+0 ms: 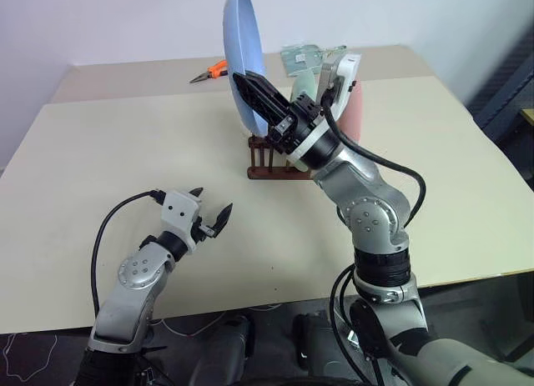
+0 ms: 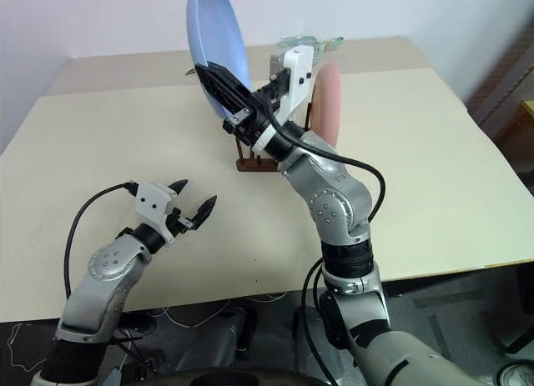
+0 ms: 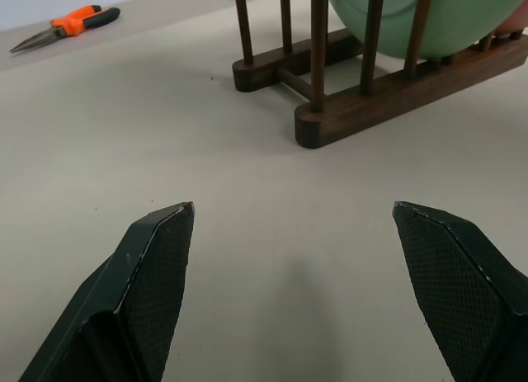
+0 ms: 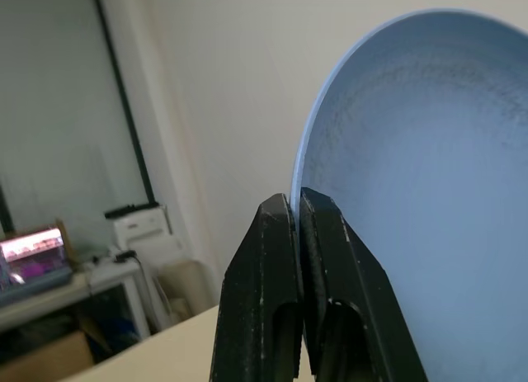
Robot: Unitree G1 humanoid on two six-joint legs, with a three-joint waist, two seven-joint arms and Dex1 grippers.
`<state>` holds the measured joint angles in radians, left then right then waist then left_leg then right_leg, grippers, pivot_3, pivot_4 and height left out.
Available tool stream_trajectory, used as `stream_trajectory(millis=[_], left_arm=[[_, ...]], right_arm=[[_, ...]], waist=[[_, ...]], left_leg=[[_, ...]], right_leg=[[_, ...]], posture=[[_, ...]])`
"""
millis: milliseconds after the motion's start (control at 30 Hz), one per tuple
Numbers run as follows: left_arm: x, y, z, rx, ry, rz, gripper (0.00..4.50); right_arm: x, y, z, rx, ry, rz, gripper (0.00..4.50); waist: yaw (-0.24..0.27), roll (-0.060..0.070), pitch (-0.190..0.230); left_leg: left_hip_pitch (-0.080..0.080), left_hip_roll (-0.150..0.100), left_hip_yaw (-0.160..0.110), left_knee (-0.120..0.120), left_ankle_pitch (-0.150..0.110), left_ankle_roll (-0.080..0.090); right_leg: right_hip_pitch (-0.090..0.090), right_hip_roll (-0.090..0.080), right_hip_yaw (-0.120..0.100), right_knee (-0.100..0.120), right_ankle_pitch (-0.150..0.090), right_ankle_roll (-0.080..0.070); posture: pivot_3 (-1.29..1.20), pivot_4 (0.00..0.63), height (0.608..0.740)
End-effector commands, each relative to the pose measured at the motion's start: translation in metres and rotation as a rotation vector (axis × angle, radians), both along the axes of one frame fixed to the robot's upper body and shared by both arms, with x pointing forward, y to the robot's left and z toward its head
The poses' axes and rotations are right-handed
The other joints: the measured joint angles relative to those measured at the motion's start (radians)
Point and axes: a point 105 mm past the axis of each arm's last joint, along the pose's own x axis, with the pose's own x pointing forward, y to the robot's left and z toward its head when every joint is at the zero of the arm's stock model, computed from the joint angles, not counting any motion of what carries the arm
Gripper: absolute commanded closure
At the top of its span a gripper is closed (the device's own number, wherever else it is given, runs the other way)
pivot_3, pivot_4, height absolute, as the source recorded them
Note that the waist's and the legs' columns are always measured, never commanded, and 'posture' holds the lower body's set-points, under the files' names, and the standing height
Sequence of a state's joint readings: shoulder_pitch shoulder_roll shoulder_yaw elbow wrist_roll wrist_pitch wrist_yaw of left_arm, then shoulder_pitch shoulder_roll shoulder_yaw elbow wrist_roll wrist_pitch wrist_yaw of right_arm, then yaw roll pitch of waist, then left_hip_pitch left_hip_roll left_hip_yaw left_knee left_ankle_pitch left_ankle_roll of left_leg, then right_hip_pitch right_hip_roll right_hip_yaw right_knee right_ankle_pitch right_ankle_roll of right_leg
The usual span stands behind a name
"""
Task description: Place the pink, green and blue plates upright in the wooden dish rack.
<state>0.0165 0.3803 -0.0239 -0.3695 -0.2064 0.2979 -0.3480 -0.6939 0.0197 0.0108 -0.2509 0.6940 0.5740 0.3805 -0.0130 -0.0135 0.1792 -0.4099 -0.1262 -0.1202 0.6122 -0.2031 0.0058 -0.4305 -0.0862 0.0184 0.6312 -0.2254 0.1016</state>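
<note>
While the right pincer (image 2: 219, 79) is clamped on the rim of the blue plate (image 1: 243, 59), held upright above the rack (image 1: 271, 159), the green plate (image 3: 429, 19) and pink plate (image 2: 324, 102) are seen already slotted. Left pincer (image 1: 210, 213) is spread, empty, over the surface (image 1: 100, 152). One plate remains.

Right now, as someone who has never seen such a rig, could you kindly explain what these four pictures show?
It is a two-armed humanoid robot at a table. Two pictures come from its head cameras, two from cameras on its wrists. The right gripper is shut on the rim of the blue plate, held on edge above the wooden dish rack. The green plate and pink plate stand in that rack. The left gripper is open and holds nothing. Orange-handled pliers lie behind.
</note>
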Motion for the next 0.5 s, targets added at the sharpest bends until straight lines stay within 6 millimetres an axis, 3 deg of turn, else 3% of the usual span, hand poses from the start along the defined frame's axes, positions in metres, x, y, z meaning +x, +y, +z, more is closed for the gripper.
stream_trajectory(millis=[33, 233, 500], left_arm=[[-0.003, -0.004, 0.013, 0.002, -0.054, -0.025, 0.55], [-0.003, -0.006, 0.014, 0.004, -0.057, -0.037, 0.55], [-0.003, -0.007, 0.015, 0.005, -0.059, -0.046, 0.55]], right_arm=[[0.004, -0.003, 0.005, 0.077, 0.081, 0.017, 4.50], [0.031, -0.009, -0.012, 0.100, 0.273, -0.037, 4.50], [0.045, -0.013, -0.020, 0.100, 0.368, -0.055, 4.50]], waist=[[0.000, 0.000, 0.000], [0.000, 0.000, 0.000], [0.000, 0.001, 0.001]], left_leg=[[0.000, 0.000, 0.000, 0.000, 0.000, 0.000], [0.000, 0.000, 0.001, 0.000, 0.000, 0.000], [0.000, 0.001, 0.001, 0.000, 0.000, 0.000]], right_leg=[[0.000, 0.000, 0.000, 0.000, 0.000, 0.000], [0.000, 0.000, 0.000, 0.000, 0.000, 0.000], [0.000, 0.000, 0.000, 0.000, 0.000, 0.000]], posture=[[0.00, 0.150, 0.729], [0.00, 0.150, 0.729], [0.00, 0.150, 0.729]])
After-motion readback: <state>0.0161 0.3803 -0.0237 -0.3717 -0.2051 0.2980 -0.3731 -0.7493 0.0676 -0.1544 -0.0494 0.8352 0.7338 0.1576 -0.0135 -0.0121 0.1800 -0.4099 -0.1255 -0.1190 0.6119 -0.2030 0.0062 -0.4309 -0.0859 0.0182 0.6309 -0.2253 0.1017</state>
